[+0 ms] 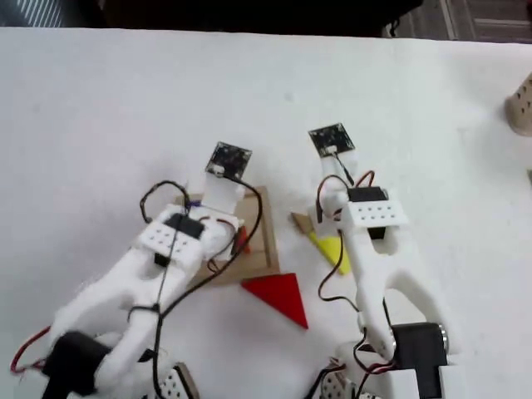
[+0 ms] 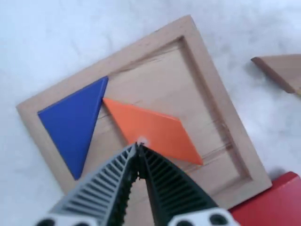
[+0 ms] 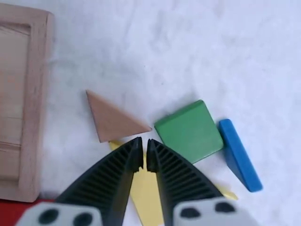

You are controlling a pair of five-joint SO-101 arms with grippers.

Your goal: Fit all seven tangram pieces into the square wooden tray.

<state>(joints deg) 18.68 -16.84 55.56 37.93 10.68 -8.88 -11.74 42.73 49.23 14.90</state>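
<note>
I see my left gripper [image 2: 138, 151] closed and empty over the orange parallelogram [image 2: 155, 132], which lies beside the blue triangle [image 2: 70, 122] in the tray [image 2: 220, 101] near the bench's [image 1: 125, 100] front edge. My right gripper [image 3: 144, 155], nearly closed and empty, hangs over the yellow triangle [image 3: 146, 197].

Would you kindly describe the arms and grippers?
Both the left arm and right arm are white plastic with black motors, strung with black and red cables, each carrying a black circuit board. The left gripper and right gripper have dark ribbed fingers on white bases.
</note>
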